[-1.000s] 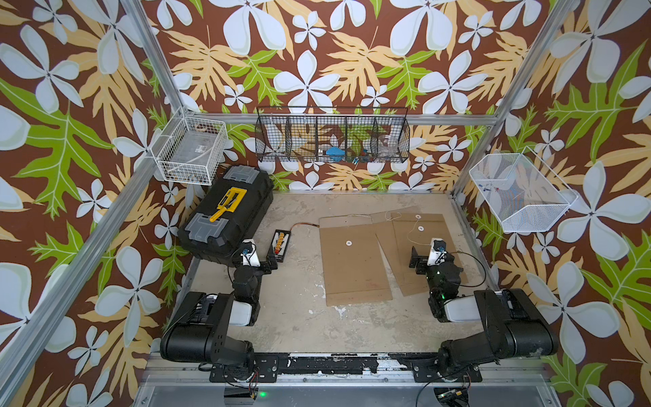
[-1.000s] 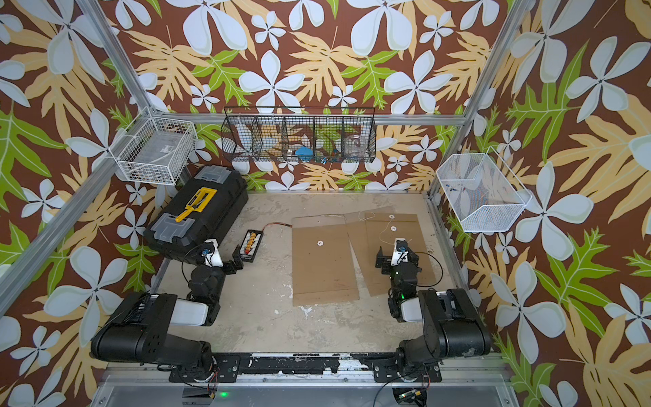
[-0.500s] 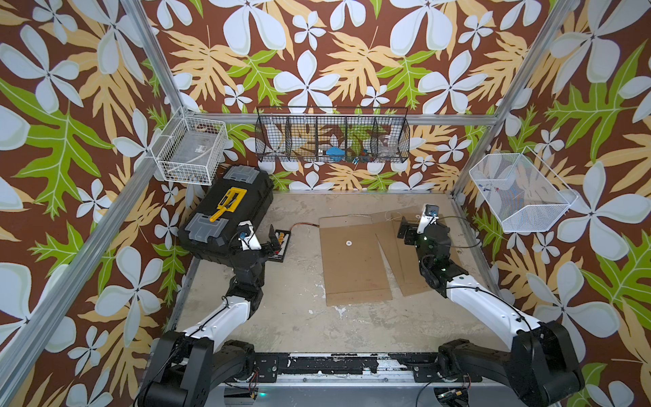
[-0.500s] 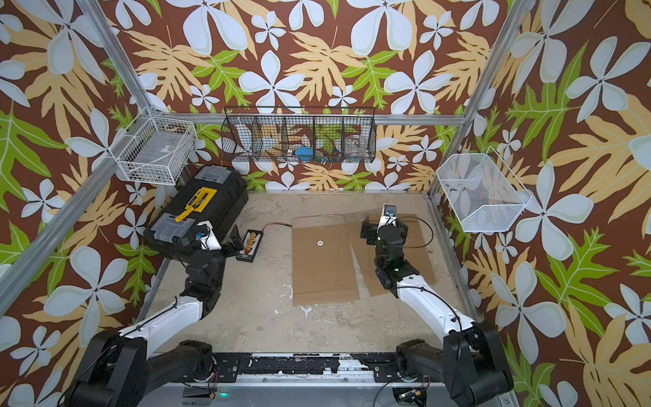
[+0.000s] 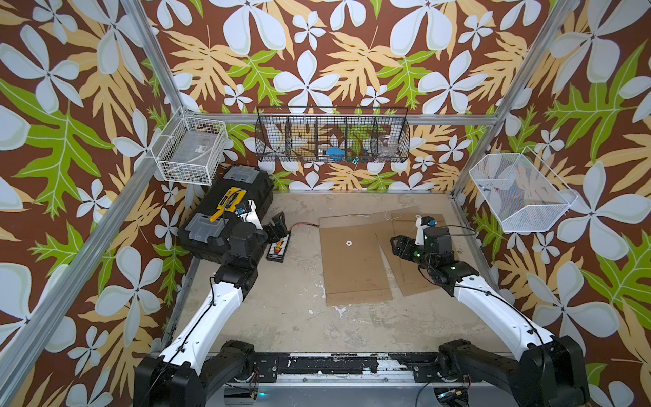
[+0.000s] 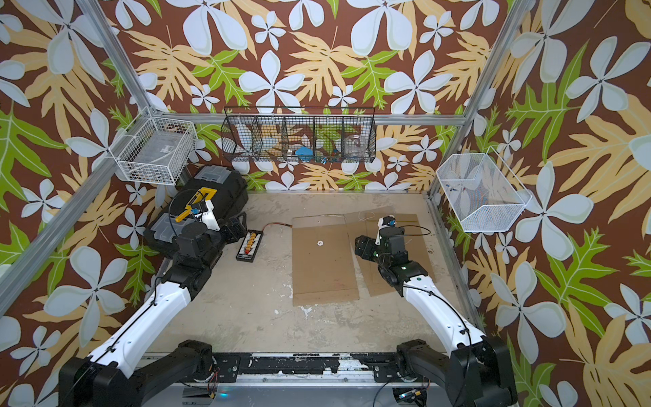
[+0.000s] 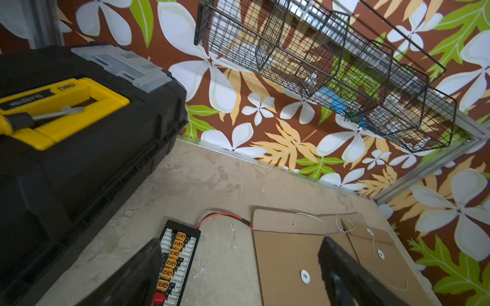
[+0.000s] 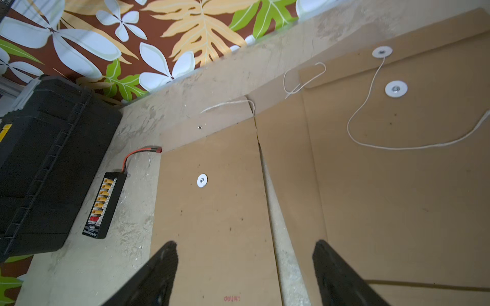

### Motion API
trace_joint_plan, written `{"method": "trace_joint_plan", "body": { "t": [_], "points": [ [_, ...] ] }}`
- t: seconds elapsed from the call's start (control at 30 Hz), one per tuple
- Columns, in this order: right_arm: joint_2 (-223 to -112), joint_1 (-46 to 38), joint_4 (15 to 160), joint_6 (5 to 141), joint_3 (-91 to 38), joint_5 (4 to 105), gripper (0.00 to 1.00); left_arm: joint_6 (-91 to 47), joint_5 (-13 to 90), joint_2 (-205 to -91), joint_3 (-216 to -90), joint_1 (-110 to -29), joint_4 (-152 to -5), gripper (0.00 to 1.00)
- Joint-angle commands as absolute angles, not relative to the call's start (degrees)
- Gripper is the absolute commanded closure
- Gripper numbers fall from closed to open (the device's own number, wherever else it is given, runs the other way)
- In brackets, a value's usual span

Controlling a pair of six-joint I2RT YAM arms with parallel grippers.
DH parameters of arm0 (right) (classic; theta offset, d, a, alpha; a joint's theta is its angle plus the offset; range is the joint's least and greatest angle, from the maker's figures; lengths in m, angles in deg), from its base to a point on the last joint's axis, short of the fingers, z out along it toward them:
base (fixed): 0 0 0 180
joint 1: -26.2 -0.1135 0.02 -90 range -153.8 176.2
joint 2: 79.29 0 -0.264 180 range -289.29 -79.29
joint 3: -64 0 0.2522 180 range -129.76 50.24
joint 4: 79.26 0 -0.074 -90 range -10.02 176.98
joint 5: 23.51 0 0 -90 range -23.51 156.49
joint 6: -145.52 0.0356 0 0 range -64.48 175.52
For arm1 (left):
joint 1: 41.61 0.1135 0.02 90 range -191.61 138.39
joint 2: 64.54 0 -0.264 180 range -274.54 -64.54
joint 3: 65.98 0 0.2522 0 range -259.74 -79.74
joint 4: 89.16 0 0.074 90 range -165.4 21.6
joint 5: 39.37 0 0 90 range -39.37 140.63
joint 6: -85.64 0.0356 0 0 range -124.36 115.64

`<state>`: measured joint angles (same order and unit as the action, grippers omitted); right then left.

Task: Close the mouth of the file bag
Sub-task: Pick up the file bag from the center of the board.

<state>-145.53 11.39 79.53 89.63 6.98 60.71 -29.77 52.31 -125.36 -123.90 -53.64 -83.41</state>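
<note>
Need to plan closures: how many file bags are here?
3: the open file bag mid-table; a second file bag beside it, partly under the right arm; a third lies partly hidden beneath.

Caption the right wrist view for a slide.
Open right gripper above open-flapped file bag and neighbouring bag with loose string.

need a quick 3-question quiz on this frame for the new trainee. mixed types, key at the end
1. True or false: the right gripper is shut on the loose string of a file bag.
2. What lies on the table between the black toolbox and the nearer file bag?
A. a connector board with a red lead
B. scissors
C. a cup
3. Fill in: ___ file bags lie on the table.

Key:
1. False: its jaws stand apart with nothing between them.
2. A.
3. Three.
</note>
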Motion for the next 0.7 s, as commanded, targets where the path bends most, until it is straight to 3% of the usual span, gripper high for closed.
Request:
{"method": "trace_joint_plan", "body": {
  "t": [0.0,0.13,0.2,0.47,0.67],
  "points": [
    [-146.3,11.3,74.9,89.6,7.3,56.9,0.3,-33.7,46.6,-126.7,-125.8,-54.9,-74.4,0.06],
    [-150.4,11.3,74.8,90.3,5.8,53.3,0.46,-35.5,44.3,-131.3,-128.6,-59.2,-69.5,0.06],
    [-153.5,11.2,74.6,91.0,4.1,52.5,0.48,-36.1,44.3,-134.4,-129.2,-62.0,-68.6,0.06],
    [-164.5,9.7,75.2,91.6,2.3,54.6,0.38,-41.8,37.3,-143.8,-127.3,-65.6,-74.9,0.07],
    [-172.1,9.1,74.5,89.7,0.4,54.0,0.36,-41.4,36.3,-151.6,-127.5,-68.5,-77.1,0.1]
  ]
}}
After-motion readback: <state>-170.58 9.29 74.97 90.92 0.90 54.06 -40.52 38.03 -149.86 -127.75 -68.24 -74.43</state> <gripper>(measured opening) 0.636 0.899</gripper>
